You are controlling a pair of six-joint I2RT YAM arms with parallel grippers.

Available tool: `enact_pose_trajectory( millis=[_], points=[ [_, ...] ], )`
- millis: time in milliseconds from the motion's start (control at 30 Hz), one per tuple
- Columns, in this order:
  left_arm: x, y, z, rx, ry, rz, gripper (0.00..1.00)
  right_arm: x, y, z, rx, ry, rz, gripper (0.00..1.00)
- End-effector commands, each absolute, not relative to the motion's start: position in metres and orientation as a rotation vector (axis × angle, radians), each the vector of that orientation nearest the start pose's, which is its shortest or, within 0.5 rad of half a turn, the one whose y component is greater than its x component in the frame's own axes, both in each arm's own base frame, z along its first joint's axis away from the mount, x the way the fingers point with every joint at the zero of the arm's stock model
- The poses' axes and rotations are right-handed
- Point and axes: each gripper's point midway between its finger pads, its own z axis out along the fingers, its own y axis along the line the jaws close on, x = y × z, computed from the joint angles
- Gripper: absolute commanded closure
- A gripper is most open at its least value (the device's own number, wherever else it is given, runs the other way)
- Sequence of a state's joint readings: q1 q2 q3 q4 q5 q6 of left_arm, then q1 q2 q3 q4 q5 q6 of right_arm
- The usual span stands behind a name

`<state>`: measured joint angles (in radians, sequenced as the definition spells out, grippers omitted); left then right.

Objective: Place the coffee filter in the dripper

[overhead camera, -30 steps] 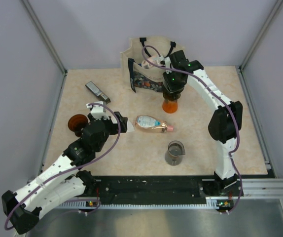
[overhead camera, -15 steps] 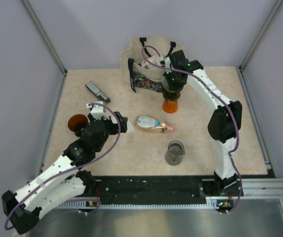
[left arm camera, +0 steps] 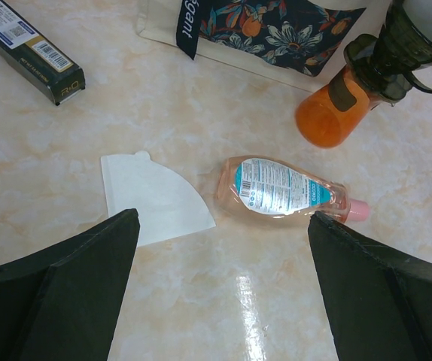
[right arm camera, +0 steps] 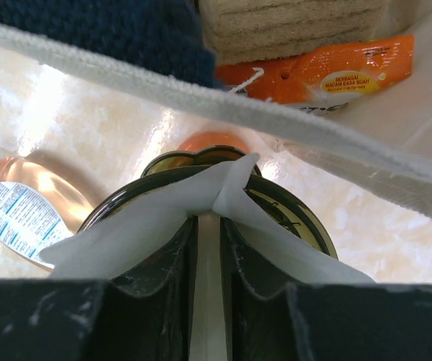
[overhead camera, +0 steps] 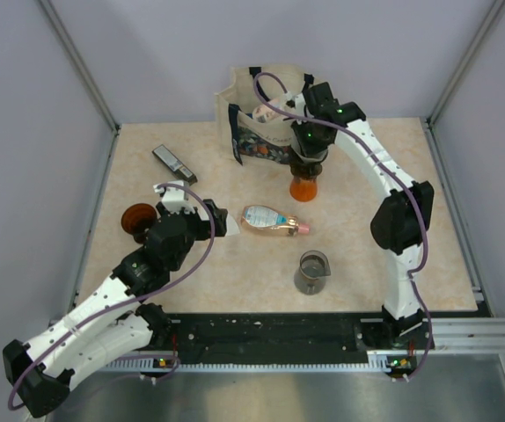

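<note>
Coffee filter (right arm camera: 129, 229) pinched btwn right gripper (right arm camera: 208, 229) jaws, over dripper (right arm camera: 295, 214).

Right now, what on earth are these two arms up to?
The right gripper pinches a white coffee filter, its folds draped across the rim of the dark dripper beside the tote bag; it is not seated yet. The left gripper hangs open above a second filter lying flat on the table, next to a pink bottle.
</note>
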<state>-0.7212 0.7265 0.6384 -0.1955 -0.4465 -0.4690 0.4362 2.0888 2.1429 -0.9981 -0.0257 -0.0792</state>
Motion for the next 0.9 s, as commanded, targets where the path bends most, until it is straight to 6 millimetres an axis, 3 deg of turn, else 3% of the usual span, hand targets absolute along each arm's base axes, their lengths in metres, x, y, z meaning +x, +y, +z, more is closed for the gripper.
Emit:
enact_pose_trajectory(
  millis=[0,200,533,867],
  points=[
    [0.260,-0.146,0.235,-0.094,1.808,-0.432,0.01,0.463,0.218,0.211,-0.648,2.378,0.172,0.81],
    [0.259,-0.146,0.236,-0.096,1.803,-0.434,0.01,0.463,0.219,0.218,-0.646,2.363,0.171,0.80],
    [0.259,-0.146,0.235,-0.091,1.807,-0.432,0.01,0.461,0.222,0.221,-0.654,2.354,0.170,0.59],
    [0.259,-0.146,0.236,-0.088,1.806,-0.433,0.01,0.459,0.222,0.235,-0.644,2.325,0.178,0.62]
  ],
)
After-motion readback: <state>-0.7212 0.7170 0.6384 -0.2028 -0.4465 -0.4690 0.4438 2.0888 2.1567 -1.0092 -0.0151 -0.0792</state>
